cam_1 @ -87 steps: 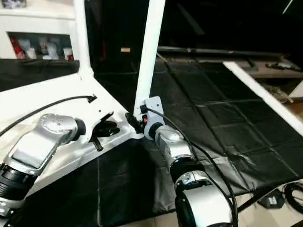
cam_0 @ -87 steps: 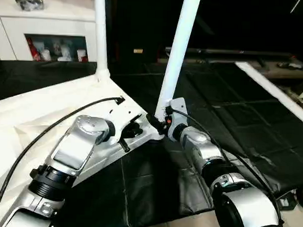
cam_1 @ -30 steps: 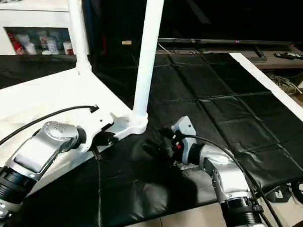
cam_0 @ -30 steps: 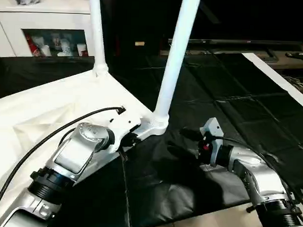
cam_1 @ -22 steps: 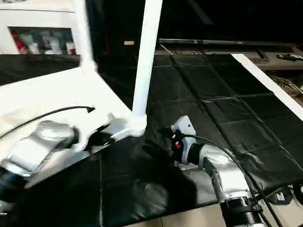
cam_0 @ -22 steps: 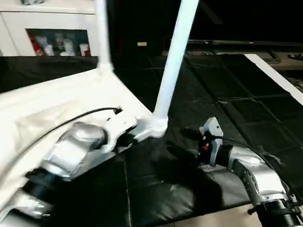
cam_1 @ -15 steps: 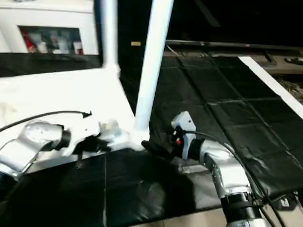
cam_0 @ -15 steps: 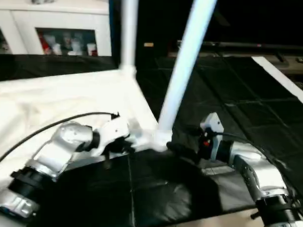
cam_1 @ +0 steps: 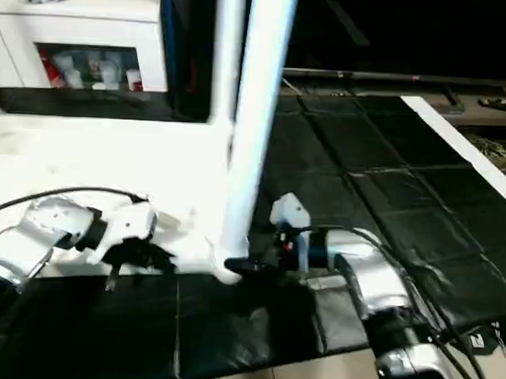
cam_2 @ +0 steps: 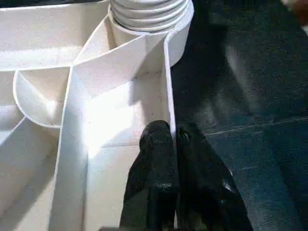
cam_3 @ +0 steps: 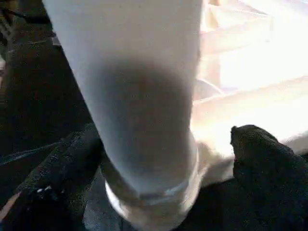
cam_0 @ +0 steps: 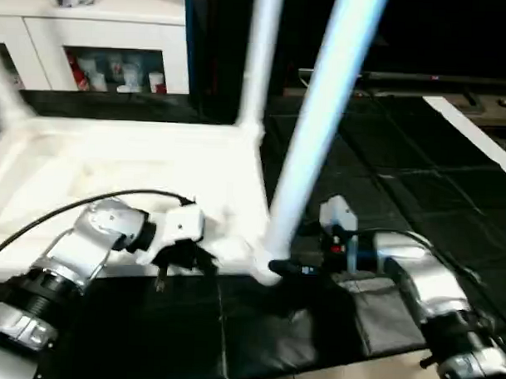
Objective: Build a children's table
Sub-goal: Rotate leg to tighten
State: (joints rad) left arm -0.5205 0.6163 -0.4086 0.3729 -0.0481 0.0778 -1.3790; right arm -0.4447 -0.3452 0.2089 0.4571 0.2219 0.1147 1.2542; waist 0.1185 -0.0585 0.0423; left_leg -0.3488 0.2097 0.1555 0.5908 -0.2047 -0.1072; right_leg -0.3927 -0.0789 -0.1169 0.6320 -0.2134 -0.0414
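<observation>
Children's table [cam_0: 112,164], all white, lying upside down on a black mat [cam_0: 420,174], ribbed underside facing up. Near leg [cam_0: 322,125] standing upright in the corner socket closest to the camera, between the two arms; a second leg [cam_0: 256,65] upright in the next corner behind it; part of a third leg [cam_0: 7,98] visible at the far left corner.

Left gripper [cam_2: 169,132] clenched on the thin rim wall of the tabletop, one black finger [cam_2: 156,159] inside the rim, the other outside it, just beside the near corner socket. Silver left forearm [cam_0: 76,250] reaching in over the table's near edge, a black cable [cam_0: 61,208] arching above it.

Right gripper [cam_3: 159,159] spread wide around the base of the near leg, one finger [cam_3: 62,168] on each side, low at the socket collar; contact with the leg impossible to tell. Right jaws open, nothing grasped between them.

White cabinet [cam_0: 92,42] with glass doors standing behind the table, small items on its shelf. Long white strip [cam_0: 471,135] lying across the mat at the right.
</observation>
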